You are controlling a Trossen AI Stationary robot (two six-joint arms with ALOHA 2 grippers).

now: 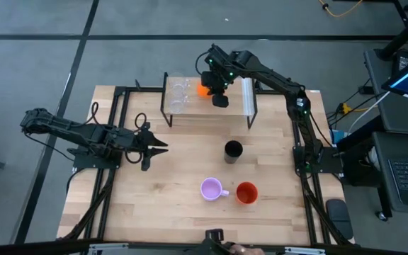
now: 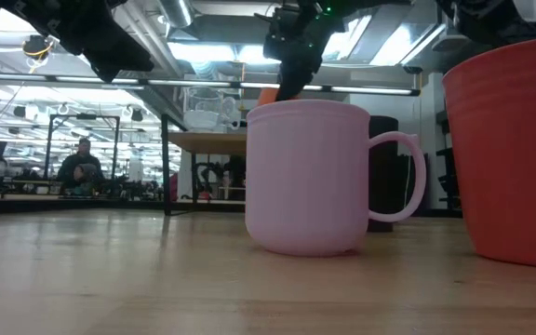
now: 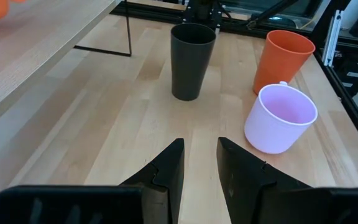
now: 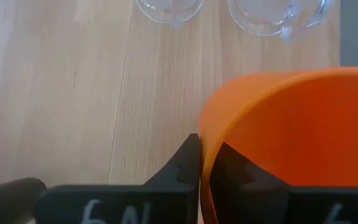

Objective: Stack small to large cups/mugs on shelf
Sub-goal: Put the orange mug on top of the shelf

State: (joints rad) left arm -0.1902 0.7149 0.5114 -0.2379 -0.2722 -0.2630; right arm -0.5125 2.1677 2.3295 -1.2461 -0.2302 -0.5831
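The only writing that can be read is on the right gripper (image 4: 204, 163), seen in the right wrist view: white hand-drawn marks on the dark body just behind its fingers. One mark reads roughly "6N" and sits on one side; a second, partly cut off at the picture's edge, looks like another "6". No other text, label or brand can be read.

Right end effector (image 1: 216, 91) pinched shut, left end effector (image 1: 160, 147) parted, idle
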